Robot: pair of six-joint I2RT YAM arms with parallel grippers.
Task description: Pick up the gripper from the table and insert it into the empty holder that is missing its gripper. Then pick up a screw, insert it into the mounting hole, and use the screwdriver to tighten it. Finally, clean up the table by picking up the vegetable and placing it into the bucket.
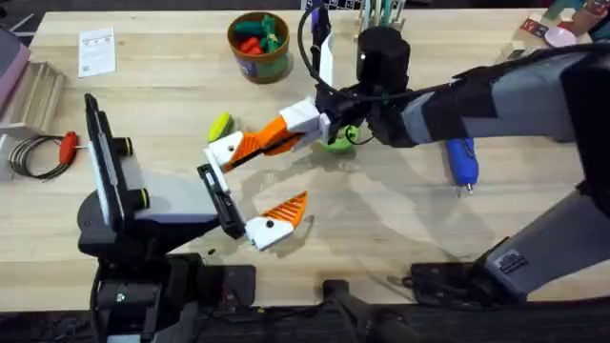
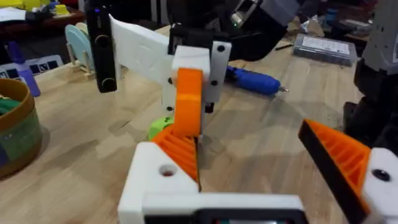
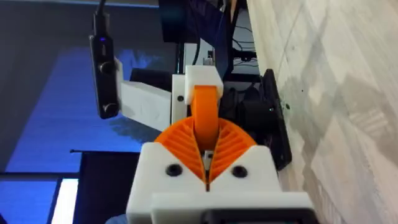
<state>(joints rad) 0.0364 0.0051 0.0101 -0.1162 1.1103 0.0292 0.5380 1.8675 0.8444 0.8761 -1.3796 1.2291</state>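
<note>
Pads of the right gripper (image 1: 259, 145) are clamped on the orange gripper (image 1: 255, 143), pressing it at the white holder (image 1: 225, 151) of the left gripper (image 1: 255, 191), whose fingers stand apart; vegetable (image 1: 220, 125) just beside the holder; screwdriver (image 1: 461, 159) well apart on the desk (image 1: 381, 229); bucket (image 1: 258, 45) beyond.

Right arm extends from the lower right across the table's middle; its gripper (image 1: 250, 145) is closed on one orange finger (image 1: 259, 143) of the left gripper (image 1: 255, 193). Left arm reaches rightward from its near-left base, its fingers spread wide, far finger clamped, near finger free.
</note>
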